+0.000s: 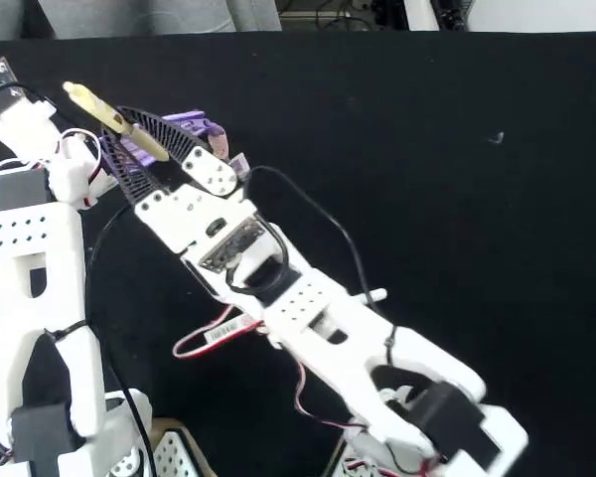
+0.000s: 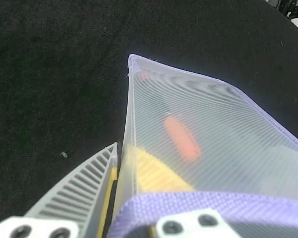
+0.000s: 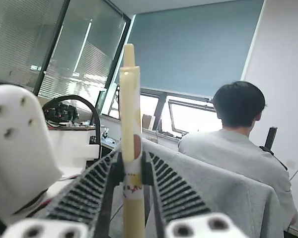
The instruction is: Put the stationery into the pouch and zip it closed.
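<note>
Right hand (image 3: pixel 133 157) clamped on pen (image 3: pixel 130 99), left hand (image 2: pixel 129 208) pinching pouch (image 2: pixel 213 148) rim, near table (image 1: pixel 457 149) far corner.

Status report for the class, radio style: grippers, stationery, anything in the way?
Right gripper shut on pen, held up near pouch. Left gripper shut on pouch; orange item inside. No obstruction seen.

The pouch (image 2: pixel 213 148) was thin, see-through plastic with fine ribs, and its purple edge looked like woven cloth. The pen (image 3: pixel 130 124) was smooth, pale plastic. The table (image 1: pixel 457 149) was black and matt.
</note>
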Robot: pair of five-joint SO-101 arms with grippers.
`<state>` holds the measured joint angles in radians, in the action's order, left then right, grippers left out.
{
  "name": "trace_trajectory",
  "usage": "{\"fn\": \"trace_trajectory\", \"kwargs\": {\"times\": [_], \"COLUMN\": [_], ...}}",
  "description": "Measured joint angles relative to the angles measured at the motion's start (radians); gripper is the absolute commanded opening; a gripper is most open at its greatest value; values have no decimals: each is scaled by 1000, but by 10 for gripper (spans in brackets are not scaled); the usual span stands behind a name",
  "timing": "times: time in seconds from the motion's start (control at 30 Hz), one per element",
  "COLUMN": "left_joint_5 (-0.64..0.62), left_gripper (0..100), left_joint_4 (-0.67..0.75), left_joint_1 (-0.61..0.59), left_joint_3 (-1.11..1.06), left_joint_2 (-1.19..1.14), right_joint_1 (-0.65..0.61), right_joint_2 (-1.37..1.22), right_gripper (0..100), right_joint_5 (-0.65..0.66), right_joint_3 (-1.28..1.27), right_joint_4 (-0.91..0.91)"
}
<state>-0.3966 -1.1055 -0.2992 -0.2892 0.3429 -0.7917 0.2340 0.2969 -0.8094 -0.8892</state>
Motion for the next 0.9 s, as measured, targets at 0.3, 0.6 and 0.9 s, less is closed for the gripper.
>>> {"fn": "trace_trajectory", "kwargs": {"times": [0.3, 0.6, 0.9], "left_joint_5": [0, 0, 0], "left_gripper": [28, 28, 28], "left_joint_4": [0, 0, 3], "left_joint_1": [0, 0, 0], "left_joint_3": [0, -2, -5], "left_joint_2": [0, 0, 0], "right_joint_1": [49, 72, 71], "right_joint_2": [-135, -135, -48], "right_gripper": [11, 168, 185], "right_joint_5": [-3, -3, -64], "right_joint_3": [2, -84, -35], "right_joint_4": [-161, -52, 262]}}
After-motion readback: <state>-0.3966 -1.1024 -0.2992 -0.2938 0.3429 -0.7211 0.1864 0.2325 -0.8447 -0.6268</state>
